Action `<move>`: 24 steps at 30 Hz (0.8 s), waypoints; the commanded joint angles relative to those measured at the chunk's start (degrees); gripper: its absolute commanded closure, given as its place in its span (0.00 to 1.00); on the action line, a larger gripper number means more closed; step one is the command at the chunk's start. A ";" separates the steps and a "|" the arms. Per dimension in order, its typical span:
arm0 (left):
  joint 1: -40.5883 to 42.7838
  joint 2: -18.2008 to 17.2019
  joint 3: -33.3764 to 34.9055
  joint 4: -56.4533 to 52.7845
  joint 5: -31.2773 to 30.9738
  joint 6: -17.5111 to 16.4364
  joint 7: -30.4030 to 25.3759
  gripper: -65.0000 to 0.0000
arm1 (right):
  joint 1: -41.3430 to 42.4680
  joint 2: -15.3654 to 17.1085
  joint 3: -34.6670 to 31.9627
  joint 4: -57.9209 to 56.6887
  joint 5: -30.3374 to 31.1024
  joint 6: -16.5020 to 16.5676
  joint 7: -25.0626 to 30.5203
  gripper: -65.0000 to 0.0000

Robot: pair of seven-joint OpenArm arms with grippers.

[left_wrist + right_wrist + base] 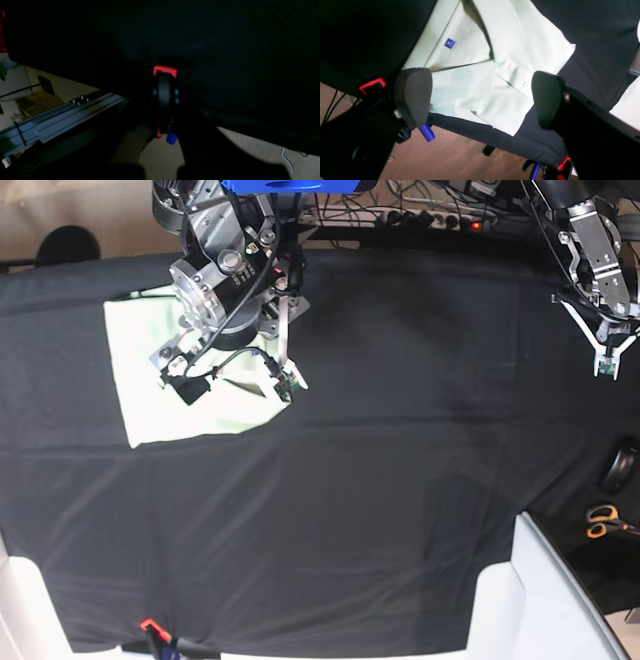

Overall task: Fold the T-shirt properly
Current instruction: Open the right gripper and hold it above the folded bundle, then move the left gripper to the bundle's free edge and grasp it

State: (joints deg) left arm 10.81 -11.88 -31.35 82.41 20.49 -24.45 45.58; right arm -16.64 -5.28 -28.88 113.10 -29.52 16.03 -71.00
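Two grippers: right gripper [480, 97] spread wide over the folded T-shirt [150, 405] upper left, left gripper [607, 360] pinched together far right, holding nothing.

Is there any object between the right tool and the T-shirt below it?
Nothing visible. The right tool hangs open directly above the T-shirt, and between its fingers only pale green fabric shows. No other object lies on the shirt.
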 commanded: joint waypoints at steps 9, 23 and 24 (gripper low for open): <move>1.10 3.31 7.57 -0.08 -10.69 -6.81 1.58 1.00 | 0.42 -0.22 16.44 0.79 -0.15 -7.55 12.15 0.08; -2.15 2.16 17.16 -0.61 -52.18 -15.55 15.12 0.27 | -0.63 -0.13 31.83 -7.74 -0.06 -7.37 21.82 0.08; -2.15 2.43 19.27 -0.70 -53.41 -15.55 15.74 0.26 | -0.63 -0.13 31.83 -8.53 -0.06 -7.37 22.17 0.08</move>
State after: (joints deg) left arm 8.91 -9.15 -11.79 81.08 -32.03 -39.48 61.69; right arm -17.63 -5.56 2.83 103.79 -28.82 9.08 -49.36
